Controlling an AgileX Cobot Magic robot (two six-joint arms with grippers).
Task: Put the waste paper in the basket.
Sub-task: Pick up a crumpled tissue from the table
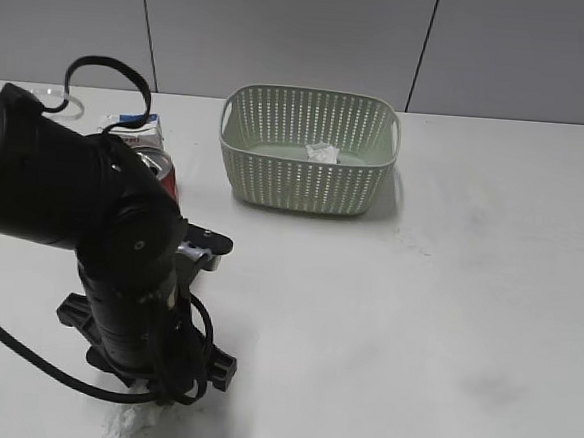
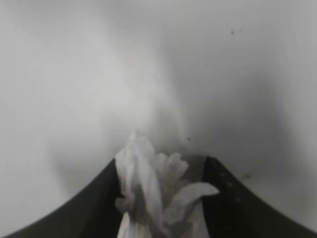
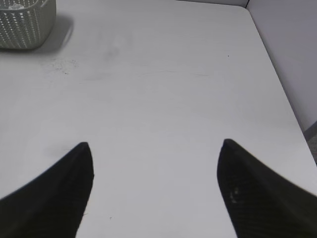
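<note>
The left tool [image 2: 161, 198] has its two black fingers [image 2: 233, 203] set a moderate way apart with a crumpled wad of white tissue paper [image 2: 153, 191] standing between them; the wad touches the left-hand finger, while a thin gap shows beside the right-hand one, so whether the tool is pressing on the paper cannot be told. In the exterior view this arm bends low over the near left part of the white tabletop [image 1: 415, 318], and a scrap of the same wad [image 1: 122, 426] peeks out under the black wrist at the bottom edge. The right tool [image 3: 154, 186] is spread wide, its dark fingers well apart over bare tabletop, holding and touching nothing. At the far side stands the pale green plastic basket with perforated sides and handle cut-outs [image 1: 306, 185], and a second small white tissue wad [image 1: 323, 152] lies on its floor. Grey wall panels close the scene behind. Left of the basket, a red can [image 1: 164, 173] and a white-and-blue carton [image 1: 133, 125] are partly hidden by the arm. The left wrist view is blurred, so the tabletop beyond the wad shows little detail.
</note>
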